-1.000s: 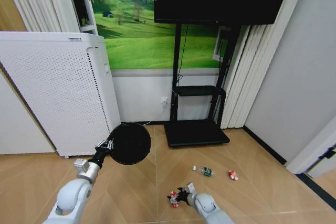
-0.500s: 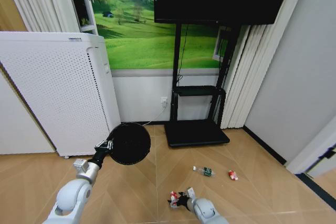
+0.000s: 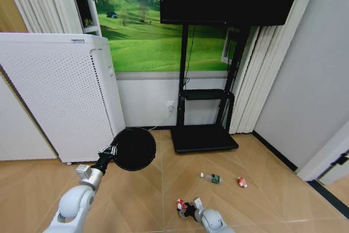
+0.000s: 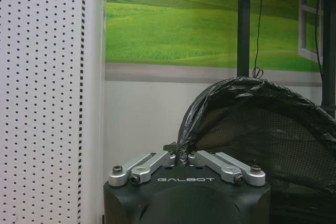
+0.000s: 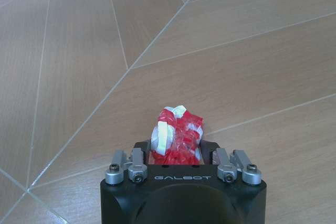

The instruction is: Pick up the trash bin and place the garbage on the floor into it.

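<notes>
**Bin up, first wrapper pinched, two pieces to go**

Down on the wooden floor [image 3: 136, 200], the nearest red-and-white wrapper [image 5: 177, 138] is being pinched between the fingers of the right gripper [image 5: 178, 153], right at floor level and not yet carried to the bin. The trash bin [image 3: 134, 149], lined with a black bag, is being held up off the floor beside the white perforated appliance [image 3: 54, 96], its rim clamped by the left gripper [image 4: 183, 157], mouth turned toward the head camera.

So the bin pickup is being counted as done. Nothing looks binned so far: the clear bottle [image 3: 211, 178] and the other red-and-white piece [image 3: 241, 181] are lying near the TV stand base [image 3: 204, 139].

"GALBOT" is being shown in raised letters on both gripper housings. The bottle's green label can't be read.
</notes>
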Motion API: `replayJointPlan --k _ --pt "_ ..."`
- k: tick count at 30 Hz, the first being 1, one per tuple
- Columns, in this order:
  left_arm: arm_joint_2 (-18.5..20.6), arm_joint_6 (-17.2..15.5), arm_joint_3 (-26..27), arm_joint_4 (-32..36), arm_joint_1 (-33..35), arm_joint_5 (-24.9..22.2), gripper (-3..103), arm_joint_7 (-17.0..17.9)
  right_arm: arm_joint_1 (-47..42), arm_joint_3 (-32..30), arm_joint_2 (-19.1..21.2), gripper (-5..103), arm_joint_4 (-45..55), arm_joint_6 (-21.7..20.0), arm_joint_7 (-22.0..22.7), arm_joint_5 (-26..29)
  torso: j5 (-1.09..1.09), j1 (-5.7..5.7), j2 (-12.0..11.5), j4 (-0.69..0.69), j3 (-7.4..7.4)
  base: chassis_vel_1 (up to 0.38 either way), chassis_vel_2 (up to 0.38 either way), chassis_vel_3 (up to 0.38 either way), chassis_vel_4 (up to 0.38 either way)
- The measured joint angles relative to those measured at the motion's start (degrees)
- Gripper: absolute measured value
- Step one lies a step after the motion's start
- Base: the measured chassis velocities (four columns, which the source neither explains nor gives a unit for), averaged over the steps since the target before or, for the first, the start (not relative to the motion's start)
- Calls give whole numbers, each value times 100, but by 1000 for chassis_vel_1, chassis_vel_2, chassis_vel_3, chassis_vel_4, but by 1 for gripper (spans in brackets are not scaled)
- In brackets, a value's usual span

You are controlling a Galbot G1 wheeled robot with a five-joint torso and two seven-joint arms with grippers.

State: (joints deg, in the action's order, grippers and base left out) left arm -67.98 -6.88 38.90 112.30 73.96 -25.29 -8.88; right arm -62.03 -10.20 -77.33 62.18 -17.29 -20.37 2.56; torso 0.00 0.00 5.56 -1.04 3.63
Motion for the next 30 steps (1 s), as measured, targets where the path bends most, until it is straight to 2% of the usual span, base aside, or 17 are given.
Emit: replayJointPlan --k 1,3,10,12,15,16,18,20,21,23,24,26,27,30 --pt "0 0 0 0 0 0 4 0 0 0 0 53 0 0 0 0 0 0 0 0 0 0 0 0 0" --pt "-16 8 5 -23 -4 2 4 -16 -24 -11 -3 46 22 32 39 -8 0 0 0 0 0 0 0 0 0" --pt "-56 15 8 -139 -26 54 4 -21 -201 -364 46 44 553 39 214 37 1 0 0 0 0 0 0 0 0" --pt "-117 55 41 -314 -71 101 4 -8 -413 -927 199 44 1299 -64 301 349 0 0 0 0 0 0 0 0 0" --pt "-153 62 47 -370 -93 98 4 4 -512 -1195 295 44 1627 -137 329 556 0 0 0 0 0 0 0 0 0" --pt "-220 49 61 -449 -150 58 4 74 -653 -1537 458 44 2049 -194 429 918 0 0 0 -1 0 0 0 0 0" --pt "-246 39 62 -485 -179 38 4 104 -692 -1621 502 44 2180 -208 479 1053 2 0 0 -1 0 0 0 0 0" --pt "-343 0 8 -704 -313 2 4 189 -804 -1936 647 44 2756 -283 660 1644 1 0 0 -1 0 0 0 0 0" --pt "-343 0 8 -704 -313 2 4 189 -804 -1936 647 44 2756 -283 660 1644 1 0 0 -1 0 0 0 0 0" --pt "-429 -61 -180 -999 -447 -146 4 295 -847 -2151 718 44 3363 -466 686 2032 -1 0 0 0 0 0 0 0 0" --pt "-429 -61 -180 -999 -447 -146 4 295 -847 -2151 718 44 3363 -466 686 2032 -1 0 0 0 0 0 0 0 0" --pt "-576 -167 -539 -1383 -644 -319 4 434 -880 -2230 780 44 4010 -637 793 2426 2 0 0 0 0 0 0 0 0" --pt "-576 -167 -539 -1383 -644 -319 4 434 -880 -2230 780 44 4010 -637 793 2426 2 0 0 0 0 0 0 0 0" --pt "-869 -196 -1081 -1916 -969 -333 4 662 -988 -2223 876 44 4688 -745 903 2651 2 0 0 0 0 0 0 0 0"
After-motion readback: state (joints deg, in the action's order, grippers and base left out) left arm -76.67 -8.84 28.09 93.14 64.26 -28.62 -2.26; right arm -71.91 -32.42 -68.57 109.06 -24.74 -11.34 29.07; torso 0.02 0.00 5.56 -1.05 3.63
